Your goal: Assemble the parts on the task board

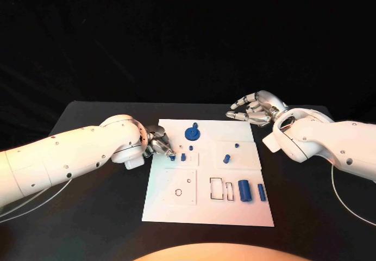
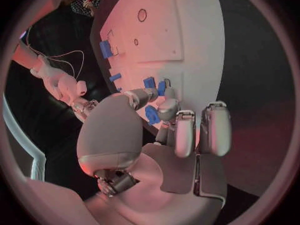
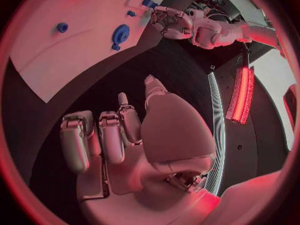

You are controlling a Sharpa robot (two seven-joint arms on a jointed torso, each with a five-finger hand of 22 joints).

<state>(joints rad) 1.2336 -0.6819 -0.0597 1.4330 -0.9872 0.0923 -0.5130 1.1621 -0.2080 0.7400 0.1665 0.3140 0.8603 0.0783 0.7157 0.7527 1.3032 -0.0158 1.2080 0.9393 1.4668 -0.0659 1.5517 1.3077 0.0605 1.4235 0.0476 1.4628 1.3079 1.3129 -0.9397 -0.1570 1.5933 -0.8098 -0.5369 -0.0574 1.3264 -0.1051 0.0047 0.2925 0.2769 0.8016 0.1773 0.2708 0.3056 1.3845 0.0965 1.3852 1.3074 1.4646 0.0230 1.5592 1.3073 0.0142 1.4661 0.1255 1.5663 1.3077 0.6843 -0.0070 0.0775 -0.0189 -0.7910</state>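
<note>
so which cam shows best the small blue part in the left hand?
Left wrist view: the blue part sits close up between the left hand's fingertips, at the white board's edge. Head view shows it small and partly hidden at the fingertips. Right wrist view shows that hand far off; the part can't be made out.

left robot hand [image 1: 159,142] pinches a small blue part [image 1: 172,157] at the task board's [image 1: 207,215] left edge.

arms: smooth white shells, small dark screws | left hand [image 1: 159,143], right hand [image 1: 252,110]: silver | thin pale cables
</note>
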